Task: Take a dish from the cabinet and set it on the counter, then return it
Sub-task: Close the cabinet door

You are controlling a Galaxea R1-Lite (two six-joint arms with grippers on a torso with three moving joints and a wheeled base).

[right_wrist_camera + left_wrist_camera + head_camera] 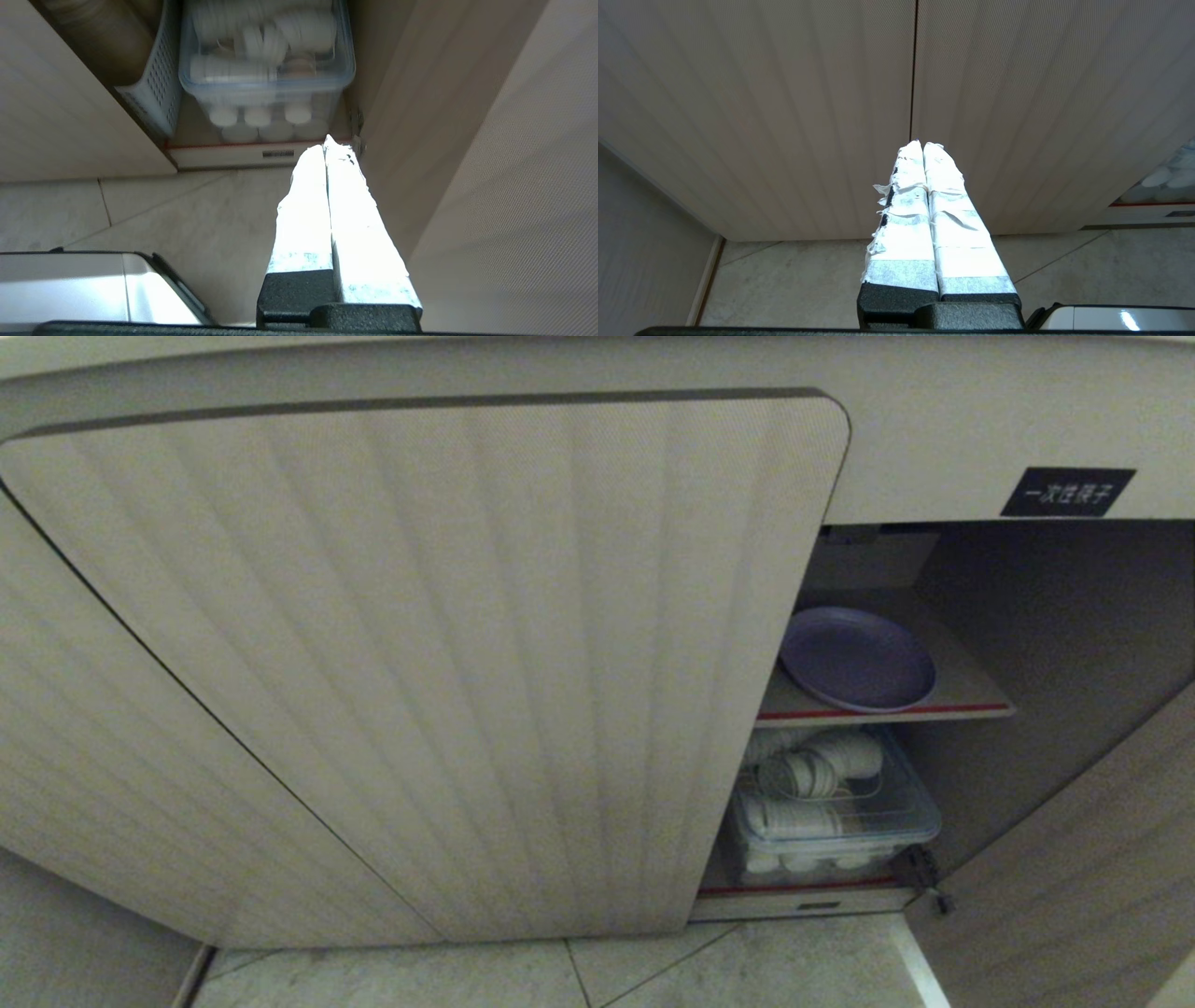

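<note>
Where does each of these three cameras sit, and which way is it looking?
Head: up top, looking down at the beige ribbed cabinet and the lavender plate; no arm shows.
Left wrist: behind the shut left gripper, facing closed doors.
Right wrist: behind the shut right gripper, facing the open bottom shelf.
Shared: head and right wrist see the clear plastic bin.
</note>
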